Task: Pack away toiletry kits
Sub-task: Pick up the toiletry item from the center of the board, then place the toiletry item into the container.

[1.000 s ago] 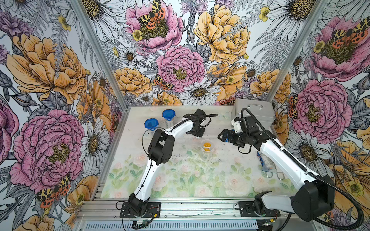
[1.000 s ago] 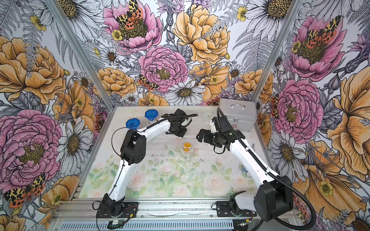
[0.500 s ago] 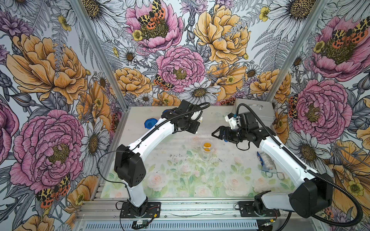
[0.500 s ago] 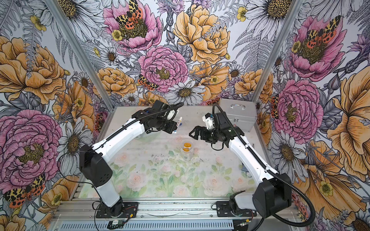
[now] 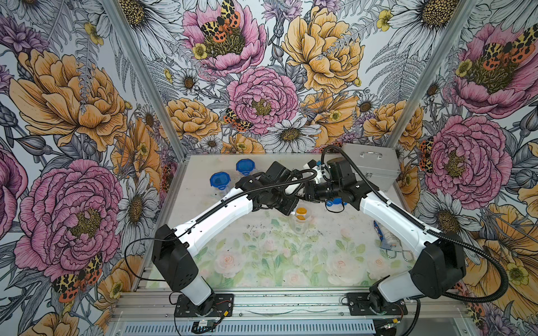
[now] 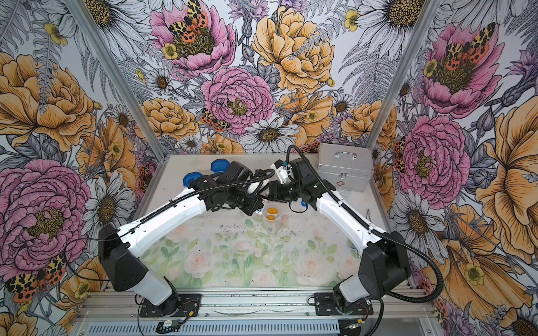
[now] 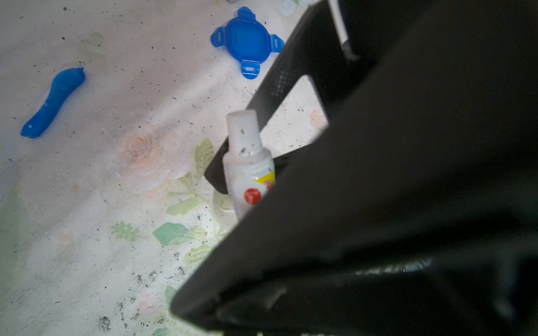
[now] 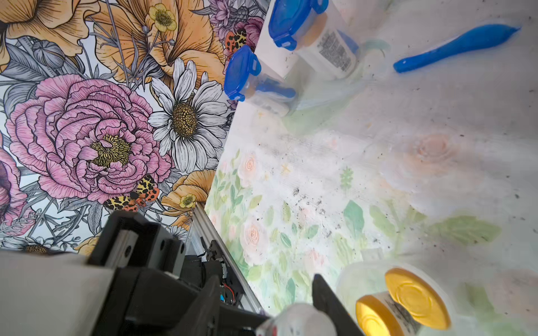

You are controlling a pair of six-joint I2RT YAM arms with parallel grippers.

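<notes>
A white toothpaste tube with a red and yellow mark hangs just above an open clear cup. Two gold-capped bottles stand in that cup. My left gripper is shut on the tube's lower part. My right gripper meets it from the other side, with its fingers close against the tube's cap end. A loose blue four-tabbed lid and a blue toothbrush lie on the mat. In both top views the arms hide the toothbrush.
Two lidded cups stand at the back left of the table. A silver case with a handle sits at the back right. A small blue-and-white pack with wire loops lies by the right edge.
My left arm has swung from the back to the middle with the tube. My right gripper has come to meet it, and its jaws have narrowed round the tube.
</notes>
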